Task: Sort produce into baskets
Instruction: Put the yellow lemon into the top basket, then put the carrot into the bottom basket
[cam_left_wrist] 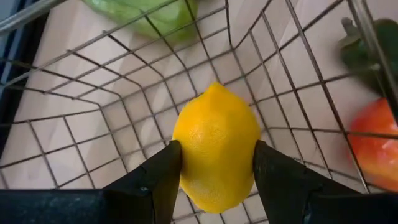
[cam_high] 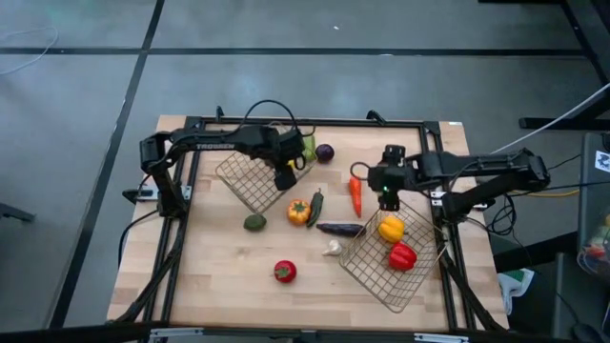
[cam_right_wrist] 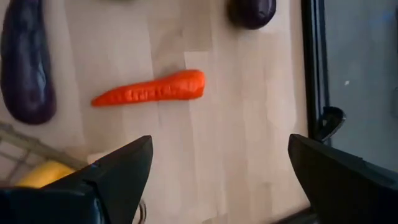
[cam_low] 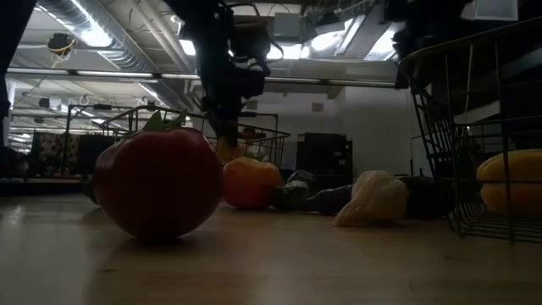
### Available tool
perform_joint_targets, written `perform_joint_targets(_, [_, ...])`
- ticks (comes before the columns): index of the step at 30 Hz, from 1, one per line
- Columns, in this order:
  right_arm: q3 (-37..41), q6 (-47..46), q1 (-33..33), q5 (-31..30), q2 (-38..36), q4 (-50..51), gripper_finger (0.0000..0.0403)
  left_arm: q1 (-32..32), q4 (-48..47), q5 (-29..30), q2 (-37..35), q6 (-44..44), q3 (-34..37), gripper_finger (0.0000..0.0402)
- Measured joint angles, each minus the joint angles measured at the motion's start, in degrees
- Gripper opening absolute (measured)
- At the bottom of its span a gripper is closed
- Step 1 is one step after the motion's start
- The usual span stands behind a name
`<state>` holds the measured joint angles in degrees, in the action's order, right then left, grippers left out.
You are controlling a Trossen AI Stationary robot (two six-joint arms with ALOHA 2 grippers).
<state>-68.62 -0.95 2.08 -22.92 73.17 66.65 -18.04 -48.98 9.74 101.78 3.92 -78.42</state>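
Left pincer [cam_high: 285,174] sits over the left basket [cam_high: 250,183] up high, right pincer [cam_high: 388,193] hangs released above the wooden surface [cam_high: 219,272]. Wrist view: left one's clamped on the lemon [cam_left_wrist: 216,147] inside the mesh. Right wrist: carrot [cam_right_wrist: 152,89] lies beyond spread fingers.

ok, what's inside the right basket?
The right basket holds a yellow pepper and a red pepper. The open right gripper overhangs its far corner, so anything beneath it is hidden.
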Motion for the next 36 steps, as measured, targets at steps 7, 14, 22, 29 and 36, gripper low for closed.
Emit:
perform_joint_targets(7, [0.0, -2.67, -5.37, 1.57, 0.18, -4.86, 0.037, 0.0, 3.31, 0.02, 0.94, 0.5, 2.67, 0.0183])
perform_joint_targets(14, [0.0, -2.84, -7.77, 1.57, 1.32, -8.77, 0.037, -0.09, 3.26, 0.02, 3.09, 0.26, 2.89, 0.0225])
perform_joint_targets(22, [0.0, -4.78, -7.88, 2.02, 4.29, -10.3, 0.037, -0.2, 3.57, -0.42, 4.24, -1.21, 2.83, 0.0256])
perform_joint_targets(29, [0.0, -5.43, -8.3, 2.1, 9.83, -12.26, 0.037, -0.22, 3.19, -0.37, 4.22, -1.01, 2.83, 0.0251])
perform_joint_targets(36, [0.0, -9.69, -13.85, 9.02, 12.68, -12.72, 0.037, -0.22, 2.87, 0.2, 3.81, -1.05, 2.74, 0.0251])
